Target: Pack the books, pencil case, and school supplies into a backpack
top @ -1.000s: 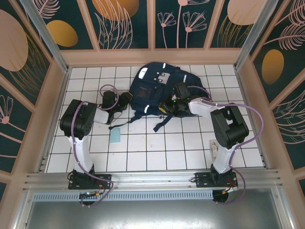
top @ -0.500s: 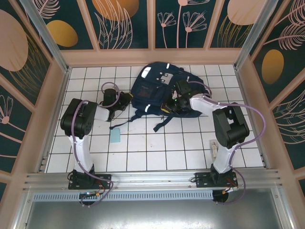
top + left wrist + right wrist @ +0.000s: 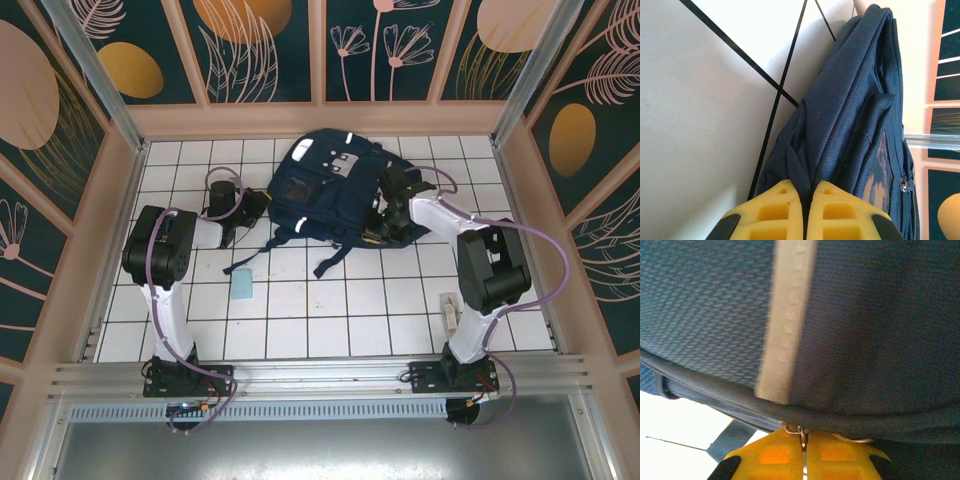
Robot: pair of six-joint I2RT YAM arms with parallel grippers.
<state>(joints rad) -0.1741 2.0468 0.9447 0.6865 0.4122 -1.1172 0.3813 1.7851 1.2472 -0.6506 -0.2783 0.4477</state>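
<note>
A: At the far middle of the table (image 3: 300, 330), the backpack (image 3: 335, 185) is laid flat, patch side up. Confirmed?

B: Confirmed. It is flanked by both arms. The left gripper (image 3: 255, 205) is placed at its left edge, the right gripper (image 3: 385, 225) at its front edge, right of the middle.

A: Jaws?

B: In the left wrist view the left gripper (image 3: 806, 192) is closed, and a fold of the backpack (image 3: 850, 115) fabric is pinched between the yellow pads. In the right wrist view the right gripper (image 3: 804, 437) is also closed. A small metal zipper pull (image 3: 799, 430) is caught between its tips, right under the seam of the backpack (image 3: 865, 340) and just beside the white stripe (image 3: 787, 315).

A: Stage?

B: It is judged as the opening step: the bag is braced on one side and the zipper is held at the front. No open mouth can be made out from above.

A: What is packed?

B: That cannot be told, as the inside is hidden. Two supplies are left out on the tiles. The light-blue flat piece (image 3: 242, 285) lies near the left arm, just beside the tip of the bag's left strap. The whitish-beige oblong piece (image 3: 450, 315) lies beside the right arm's base.

A: Remaining?

B: At the least, the zipper has to be drawn open and those two loose items put in. Most of the task is judged undone.
</note>
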